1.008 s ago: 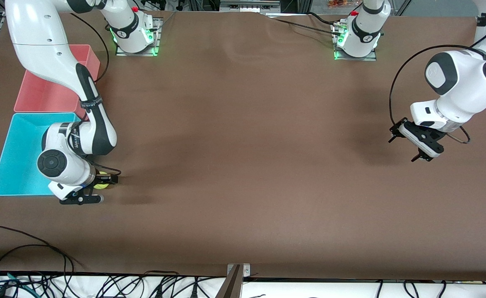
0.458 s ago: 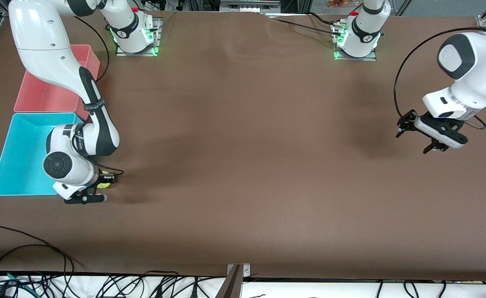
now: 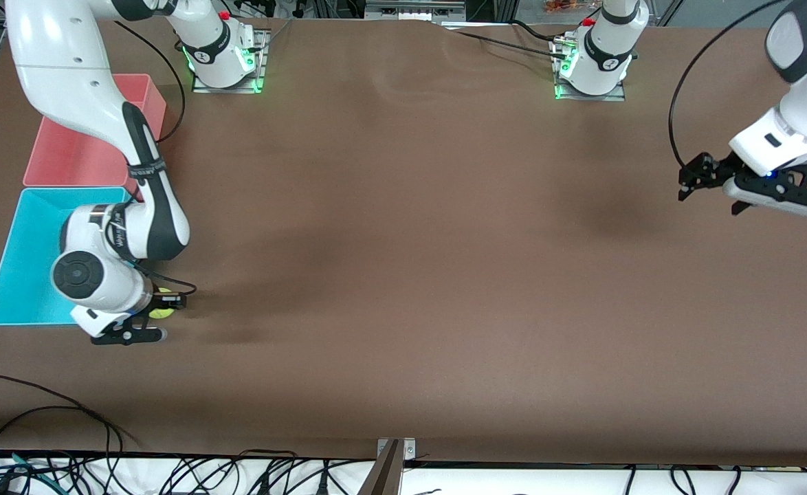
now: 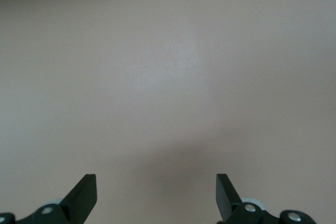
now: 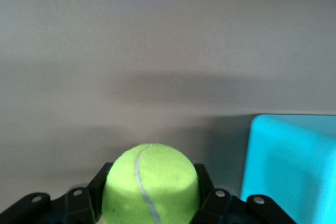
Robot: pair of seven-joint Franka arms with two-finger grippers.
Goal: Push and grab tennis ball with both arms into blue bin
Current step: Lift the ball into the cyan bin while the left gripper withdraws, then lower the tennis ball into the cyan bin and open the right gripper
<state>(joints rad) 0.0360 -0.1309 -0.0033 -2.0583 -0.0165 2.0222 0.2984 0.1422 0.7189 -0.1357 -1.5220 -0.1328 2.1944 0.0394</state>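
Right gripper [image 3: 159, 313]: fingers clamped on the ball [image 5: 151, 184], apparently just off the table [image 3: 403, 275], beside the blue bin [image 3: 25, 254]. Left gripper [image 4: 156, 198]: fingers apart and empty, over the table's left-arm end.

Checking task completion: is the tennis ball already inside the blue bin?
No, the tennis ball sits between the right gripper's fingers, beside the blue bin, not in it.

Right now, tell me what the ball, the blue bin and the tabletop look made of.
Tennis ball: fuzzy yellow-green felt with a pale curved seam, presumably rubber underneath. Blue bin: smooth cyan walls with a soft sheen, likely molded plastic. Table: matte brown surface without shine, perhaps a mat or laminate; I cannot tell which.
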